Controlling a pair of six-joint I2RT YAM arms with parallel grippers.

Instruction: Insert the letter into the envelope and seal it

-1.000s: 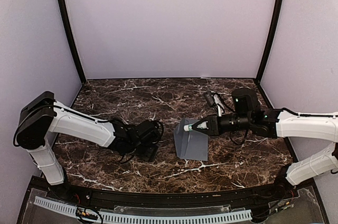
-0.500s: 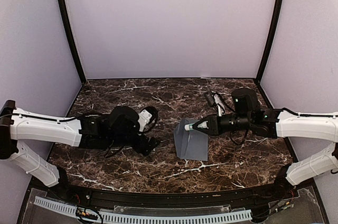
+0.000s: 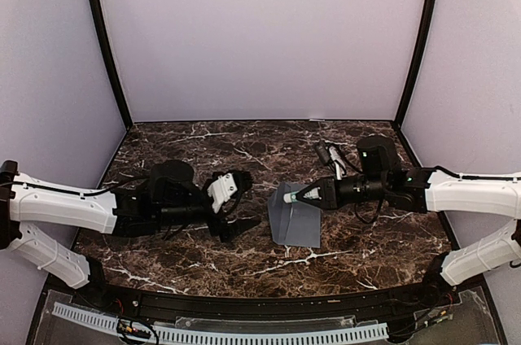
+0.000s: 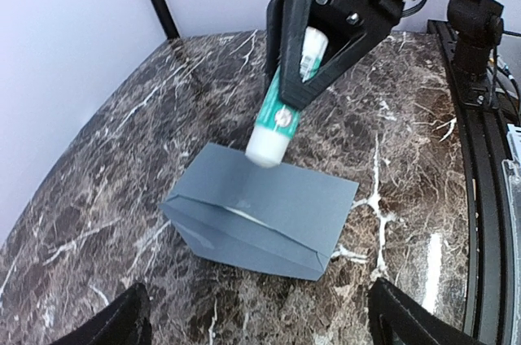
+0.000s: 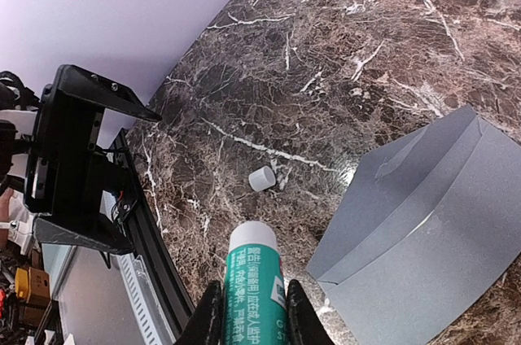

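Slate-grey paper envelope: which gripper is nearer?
Right. The right gripper holds a green-and-white glue stick with its tip in the air well above the slate-grey paper envelope; the left gripper is open, apart from it.

One slate-grey envelope (image 3: 295,223), one glue stick (image 4: 281,113), one small white cap (image 5: 262,178), two grippers, left gripper (image 3: 240,208) and right gripper (image 3: 313,193), and possibly one letter (image 4: 244,211), just a pale sliver.

Matt slate-grey paper envelope (image 4: 269,215), smooth, crisply creased. Glossy dark marble-look table (image 4: 98,166), white-veined, with light reflections. Smooth plastic glue stick (image 4: 271,135), printed green-and-white label, white end.
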